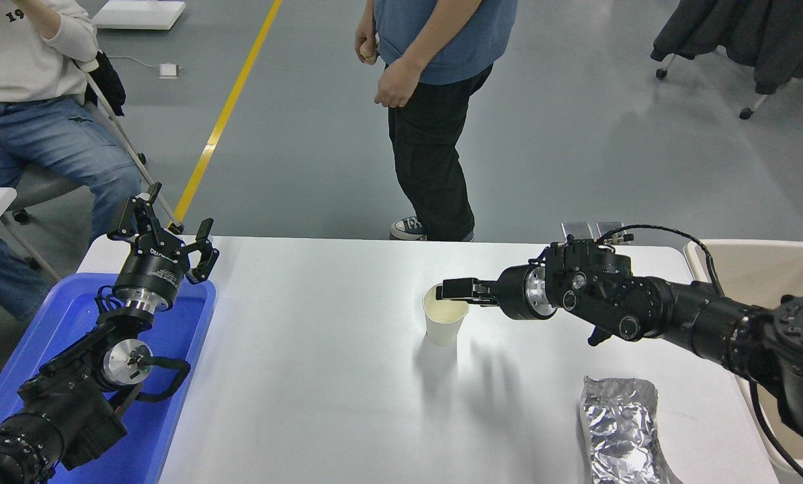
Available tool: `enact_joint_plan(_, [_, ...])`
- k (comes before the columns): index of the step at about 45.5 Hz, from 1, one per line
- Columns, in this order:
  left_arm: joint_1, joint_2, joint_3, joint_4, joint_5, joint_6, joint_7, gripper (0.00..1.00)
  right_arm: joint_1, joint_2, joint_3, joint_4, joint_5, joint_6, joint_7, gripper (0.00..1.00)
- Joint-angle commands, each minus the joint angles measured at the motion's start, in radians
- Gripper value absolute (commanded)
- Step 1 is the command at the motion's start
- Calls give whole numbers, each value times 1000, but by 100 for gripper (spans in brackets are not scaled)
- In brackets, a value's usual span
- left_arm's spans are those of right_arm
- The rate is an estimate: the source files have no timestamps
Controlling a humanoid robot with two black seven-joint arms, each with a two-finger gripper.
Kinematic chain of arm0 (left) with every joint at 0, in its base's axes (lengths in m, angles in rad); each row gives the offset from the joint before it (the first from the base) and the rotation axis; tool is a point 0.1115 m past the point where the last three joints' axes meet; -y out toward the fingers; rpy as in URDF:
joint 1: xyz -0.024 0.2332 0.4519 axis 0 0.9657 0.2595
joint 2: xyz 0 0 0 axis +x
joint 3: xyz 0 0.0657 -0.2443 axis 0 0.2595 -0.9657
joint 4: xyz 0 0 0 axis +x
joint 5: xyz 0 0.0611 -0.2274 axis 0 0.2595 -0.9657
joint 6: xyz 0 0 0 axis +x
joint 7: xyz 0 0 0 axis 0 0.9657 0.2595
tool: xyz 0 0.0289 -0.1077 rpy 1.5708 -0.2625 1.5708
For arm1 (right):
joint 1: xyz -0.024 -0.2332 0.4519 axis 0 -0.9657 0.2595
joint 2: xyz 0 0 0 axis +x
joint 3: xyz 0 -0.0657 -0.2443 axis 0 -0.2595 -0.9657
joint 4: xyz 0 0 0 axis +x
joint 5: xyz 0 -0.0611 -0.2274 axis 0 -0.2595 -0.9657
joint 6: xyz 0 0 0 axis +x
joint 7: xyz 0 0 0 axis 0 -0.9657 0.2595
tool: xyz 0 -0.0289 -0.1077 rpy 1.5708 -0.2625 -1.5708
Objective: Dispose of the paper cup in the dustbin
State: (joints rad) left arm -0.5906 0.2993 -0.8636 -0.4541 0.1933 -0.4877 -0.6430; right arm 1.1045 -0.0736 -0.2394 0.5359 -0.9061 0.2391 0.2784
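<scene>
The paper cup (pixel 445 324), small and cream-white, stands upright near the middle of the white table (pixel 307 376). My right gripper (pixel 456 290) reaches in from the right and sits over the cup's far right rim, right at it. I see it edge-on and cannot tell whether it is open or shut. The dustbin (pixel 757 265), a large beige bin, stands off the table's right edge, partly hidden behind my right arm. My left gripper (pixel 166 227) is parked open and empty at the lower left.
A shallow blue tray (pixel 179 349) lies under my left arm. A crumpled silver foil piece (pixel 619 430) lies at the front right. One person (pixel 435 101) stands at the far edge behind the cup and another (pixel 31 107) sits at the far left.
</scene>
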Motion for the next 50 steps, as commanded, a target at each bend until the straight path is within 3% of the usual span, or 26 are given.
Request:
enact_joint_plan(1, [0, 0, 0, 0, 0, 0, 0, 100, -26, 46, -14, -88, 0, -17, 34, 99])
enact_joint_plan(12, [0, 1, 0, 0, 0, 0, 0, 100, -54, 71, -15, -140, 0, -17, 68, 96])
enact_joint_plan(22, [0, 0, 0, 0, 0, 0, -1, 100, -64, 74, -57, -172, 1, -18, 102, 74])
enact_joint_plan(26, [0, 0, 0, 0, 0, 0, 0, 100, -68, 74, -58, -188, 0, -18, 108, 54])
enact_joint_plan(42, [0, 1, 0, 0, 0, 0, -1, 100, -71, 74, -89, -192, 1, -20, 110, 43])
enact_joint_plan(50, [0, 1, 0, 0, 0, 0, -1, 100, -71, 74, -92, -186, 1, -18, 113, 11])
